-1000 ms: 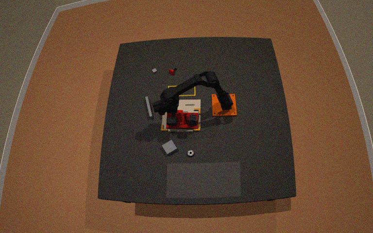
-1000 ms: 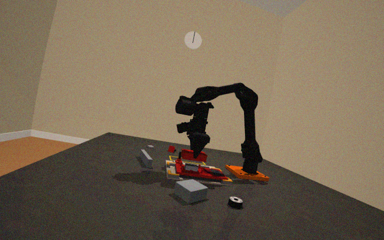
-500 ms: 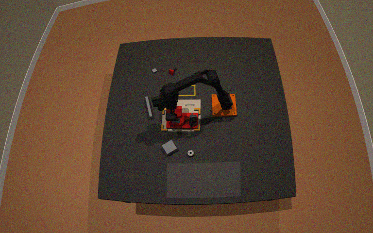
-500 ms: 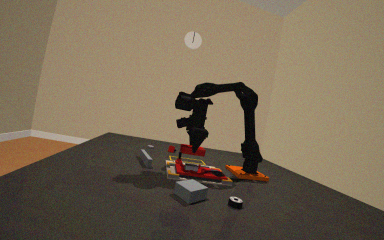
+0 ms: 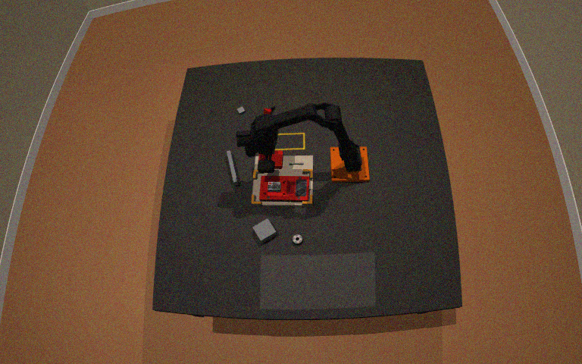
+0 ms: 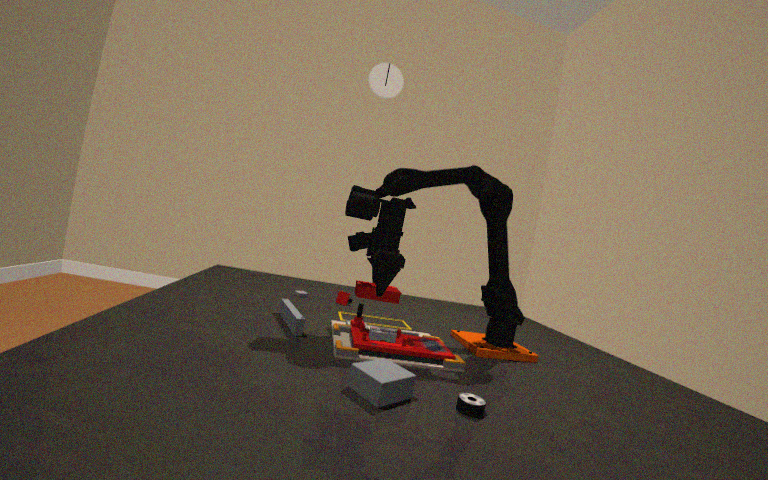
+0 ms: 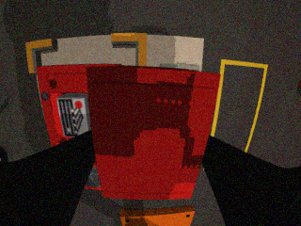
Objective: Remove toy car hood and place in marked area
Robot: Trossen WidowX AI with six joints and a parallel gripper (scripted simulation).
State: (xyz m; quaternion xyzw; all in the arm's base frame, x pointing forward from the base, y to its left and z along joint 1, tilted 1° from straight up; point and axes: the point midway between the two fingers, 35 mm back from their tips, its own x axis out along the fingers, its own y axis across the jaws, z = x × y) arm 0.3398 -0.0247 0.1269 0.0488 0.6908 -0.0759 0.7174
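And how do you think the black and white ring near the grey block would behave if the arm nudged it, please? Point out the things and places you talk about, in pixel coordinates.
The ring (image 5: 293, 240) (image 6: 464, 406) would probably slide rather than tip, since it lies flat and looks low for its width. Its round outline suggests it might roll if stood on edge. It looks stiff, judging by its clean, even rim.

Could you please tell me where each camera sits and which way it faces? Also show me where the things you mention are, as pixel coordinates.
Top: high above the table, looking down; the arm and its orange base plate (image 5: 364, 176) (image 6: 523, 356) (image 7: 157, 214) show.
Exterior: beyond the table's edge, slightly above it, looking across at the walls; the whole arm shows.
Wrist: on the arm near the pincer (image 5: 266, 166) (image 6: 380, 293) (image 7: 150, 155), looking past its fingers; both fingers and the base plate show.
Shared: top and exterior both show the gray box (image 5: 264, 229) (image 6: 382, 380).
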